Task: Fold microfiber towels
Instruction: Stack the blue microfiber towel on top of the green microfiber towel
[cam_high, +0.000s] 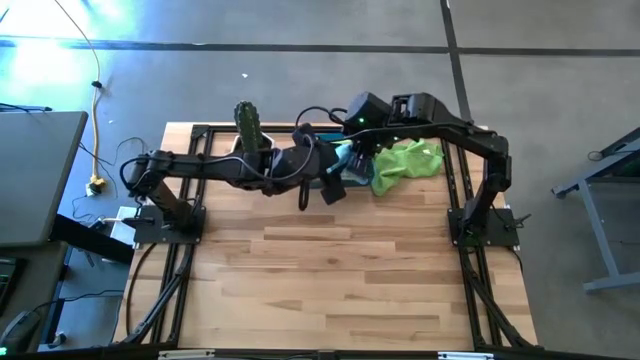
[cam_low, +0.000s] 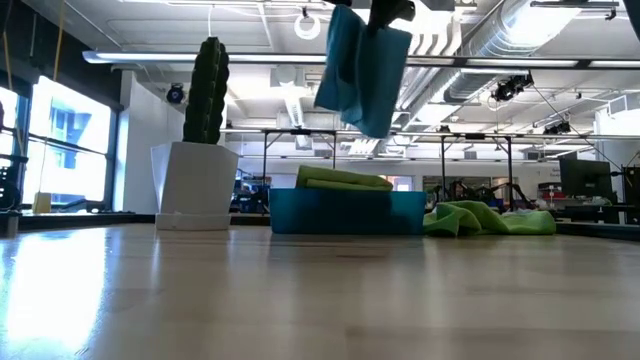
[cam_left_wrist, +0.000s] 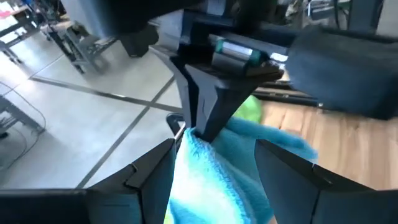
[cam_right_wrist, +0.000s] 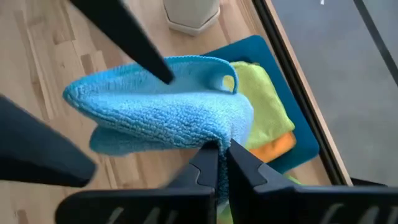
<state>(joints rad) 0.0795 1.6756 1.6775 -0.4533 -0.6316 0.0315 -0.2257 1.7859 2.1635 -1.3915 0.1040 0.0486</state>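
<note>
Light blue towel (cam_right_wrist: 168, 106) held aloft over the far edge of the table (cam_high: 330, 270), above the blue bin (cam_low: 345, 212). Pinched at a corner in the right pincer (cam_right_wrist: 222, 155), fingers closed on it. Left pincer (cam_left_wrist: 214, 165) half open either side of the hanging cloth, not gripping. Lime green towel (cam_high: 405, 162) crumpled on table beside bin; green, yellow and orange cloths folded inside it.
</note>
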